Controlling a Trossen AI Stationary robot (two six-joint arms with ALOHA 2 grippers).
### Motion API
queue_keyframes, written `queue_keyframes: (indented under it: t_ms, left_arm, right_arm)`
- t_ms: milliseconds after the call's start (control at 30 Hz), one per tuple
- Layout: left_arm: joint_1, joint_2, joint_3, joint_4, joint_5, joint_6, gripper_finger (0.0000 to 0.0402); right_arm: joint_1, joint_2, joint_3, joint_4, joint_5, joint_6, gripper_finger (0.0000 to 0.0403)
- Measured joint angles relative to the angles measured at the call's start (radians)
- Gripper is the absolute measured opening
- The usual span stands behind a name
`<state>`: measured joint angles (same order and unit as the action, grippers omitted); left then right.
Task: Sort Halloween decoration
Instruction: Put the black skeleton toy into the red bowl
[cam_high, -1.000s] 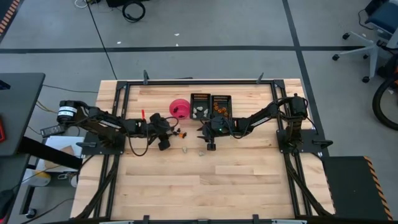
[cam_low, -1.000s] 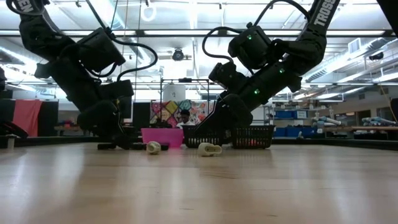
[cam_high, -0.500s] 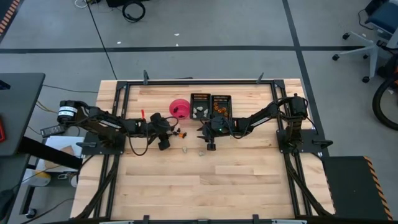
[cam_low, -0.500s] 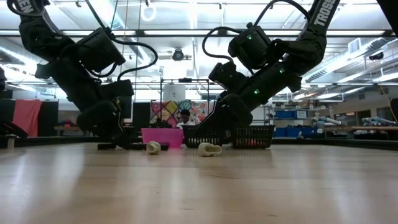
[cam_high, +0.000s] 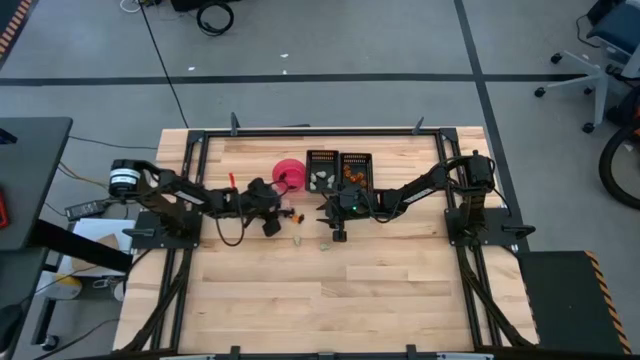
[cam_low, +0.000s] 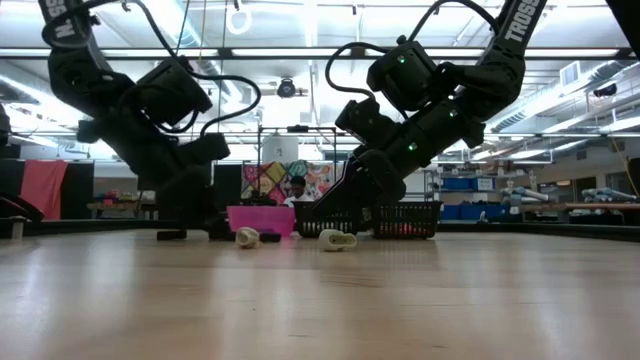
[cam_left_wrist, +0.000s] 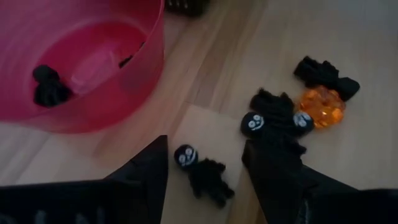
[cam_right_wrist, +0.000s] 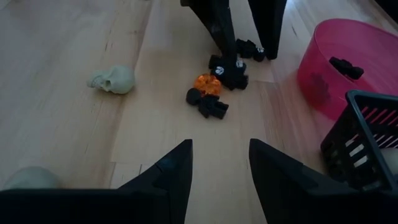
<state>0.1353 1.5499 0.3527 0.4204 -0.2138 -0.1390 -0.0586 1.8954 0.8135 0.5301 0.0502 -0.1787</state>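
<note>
- The left pincer (cam_left_wrist: 208, 174) is low over the bench (cam_high: 330, 300), just in front of the pink bowl (cam_left_wrist: 81, 68), near the middle of the bench's far half. Its fingers are about half open, holding nothing.
- A small black figure with a white face (cam_left_wrist: 198, 169) lies on the bench between those fingers.
- Just beside it lie more dark pieces (cam_left_wrist: 273, 115) and one orange piece (cam_left_wrist: 322, 106), the orange one touching a dark piece.
- At least two dark pieces lie inside the bowl.
- The right pincer (cam_right_wrist: 219, 165) hangs just above the bench in front of the two black trays (cam_high: 340, 170), partly open and empty.
- A pale skull (cam_right_wrist: 115, 79) lies alone on the bench, apart from the dark cluster; a second pale piece (cam_right_wrist: 28, 177) lies beside the right pincer.
</note>
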Motion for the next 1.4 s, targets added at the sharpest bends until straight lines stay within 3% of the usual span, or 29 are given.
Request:
queue_keyframes:
  t_ms: [367,867,1400]
  left_arm:
    - [-0.007,0.016,0.003,-0.015,0.002,-0.022,0.0184]
    - [-0.008,-0.004,0.003,-0.036,0.016,-0.021,0.0012]
    - [-0.01,-0.157,-0.005,-0.088,0.081,-0.035,0.0006]
  right_arm:
    - [0.001,0.0,0.0,-0.003,0.0,0.0,0.0162]
    - [0.001,0.0,0.0,-0.005,0.0,-0.003,0.0162]
    - [0.001,0.0,0.0,-0.007,0.0,-0.003,0.0162]
